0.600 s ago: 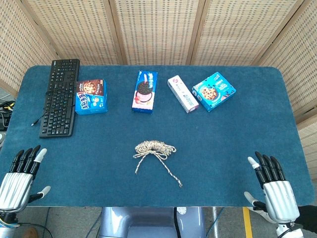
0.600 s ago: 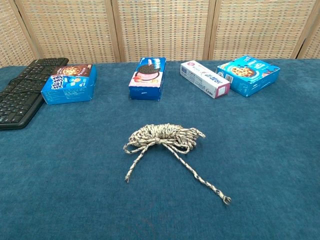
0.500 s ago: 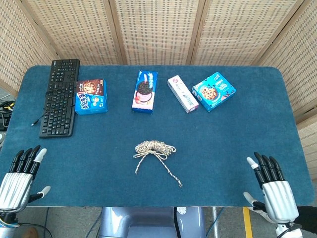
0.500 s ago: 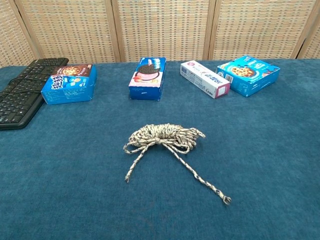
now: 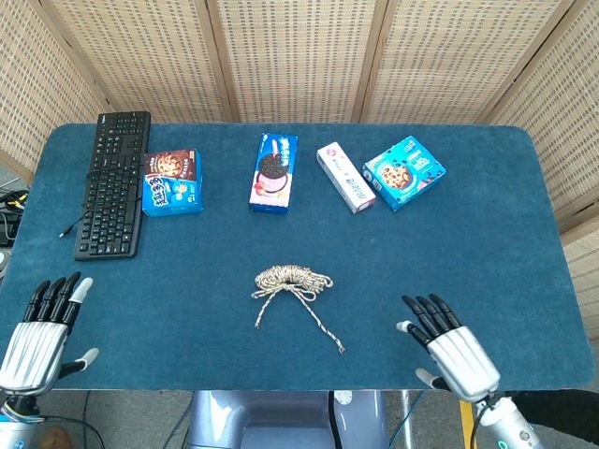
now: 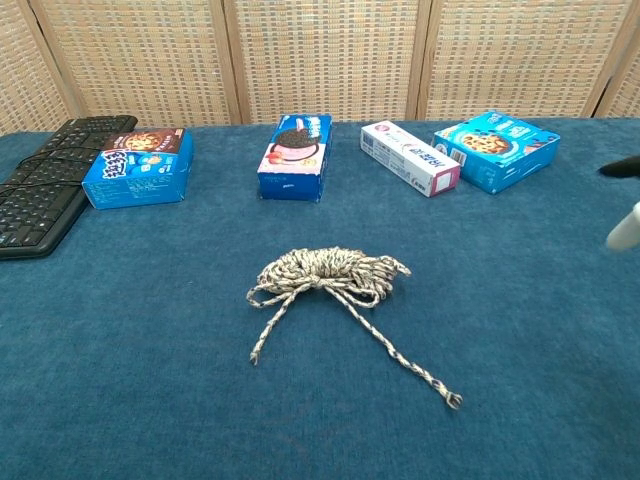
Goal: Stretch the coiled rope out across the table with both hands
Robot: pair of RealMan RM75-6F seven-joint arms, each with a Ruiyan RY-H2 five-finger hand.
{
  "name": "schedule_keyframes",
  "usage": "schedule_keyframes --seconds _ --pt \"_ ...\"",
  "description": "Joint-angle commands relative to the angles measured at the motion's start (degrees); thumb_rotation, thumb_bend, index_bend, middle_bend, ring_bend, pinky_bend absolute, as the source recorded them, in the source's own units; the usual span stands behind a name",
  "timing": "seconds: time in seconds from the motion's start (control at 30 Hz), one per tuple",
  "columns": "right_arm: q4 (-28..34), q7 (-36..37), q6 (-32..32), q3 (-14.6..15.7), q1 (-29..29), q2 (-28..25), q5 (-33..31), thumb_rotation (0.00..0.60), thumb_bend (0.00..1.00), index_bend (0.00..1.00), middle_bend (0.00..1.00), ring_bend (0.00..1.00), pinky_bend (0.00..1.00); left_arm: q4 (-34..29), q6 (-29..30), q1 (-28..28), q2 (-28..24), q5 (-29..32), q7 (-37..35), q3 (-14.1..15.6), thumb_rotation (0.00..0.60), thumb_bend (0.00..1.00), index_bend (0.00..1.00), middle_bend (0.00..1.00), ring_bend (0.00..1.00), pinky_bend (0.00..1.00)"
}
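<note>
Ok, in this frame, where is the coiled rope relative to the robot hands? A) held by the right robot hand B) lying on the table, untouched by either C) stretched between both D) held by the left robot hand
B: the coiled rope lies bundled on the blue table, with the left robot hand and right robot hand both open and apart from it near the front edge.

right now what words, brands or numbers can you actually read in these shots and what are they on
No text here reads with certainty.
Keyboard: key legends too small.
Brown and blue cookie box: large white lettering, too blurred to spell out.
Sandwich cookie box: logo on top, not legible.
White and pink carton: a line of print, blurred.
Blue cookie box: lettering unreadable.
Rope: none.
</note>
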State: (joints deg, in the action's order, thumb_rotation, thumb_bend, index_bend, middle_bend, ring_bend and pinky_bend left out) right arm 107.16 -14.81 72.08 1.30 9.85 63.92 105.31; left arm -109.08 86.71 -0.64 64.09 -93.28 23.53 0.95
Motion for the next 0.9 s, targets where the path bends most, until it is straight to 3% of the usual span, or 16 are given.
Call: schedule_keyframes --seconds 0.03,0.23,0.5,0.9 --pt "0.18 2.38 -11.30 -0.47 8.39 0.05 0.16 0.600 0.01 0.32 0.00 0.00 0.00 0.01 -0.81 -0.38 0.64 0.85 1.20 -0.15 0.600 0.00 0.00 0.00 0.00 0.00" --pt "-3.57 -0.24 -19.49 -2.40 14.50 7.84 -2.52 0.600 0.18 0.36 0.02 0.00 0.00 0.08 -1.64 -0.82 1.50 2.02 2.76 -0.35 0.600 0.00 0.00 0.00 0.00 0.00" --pt "-7.60 -6.48 -23.17 -4.20 17.61 15.33 -7.07 0.600 0.26 0.40 0.03 0.00 0.00 0.29 -2.39 -1.29 1.98 3.09 3.44 -0.43 0.600 0.00 0.00 0.00 0.00 0.00" --pt "-11.49 -23.93 -25.34 -4.40 18.92 22.86 -17.26 0.600 0.27 0.42 0.01 0.00 0.00 0.48 -2.88 -1.80 2.16 3.92 3.61 -0.31 0.600 0.00 0.00 0.00 0.00 0.00"
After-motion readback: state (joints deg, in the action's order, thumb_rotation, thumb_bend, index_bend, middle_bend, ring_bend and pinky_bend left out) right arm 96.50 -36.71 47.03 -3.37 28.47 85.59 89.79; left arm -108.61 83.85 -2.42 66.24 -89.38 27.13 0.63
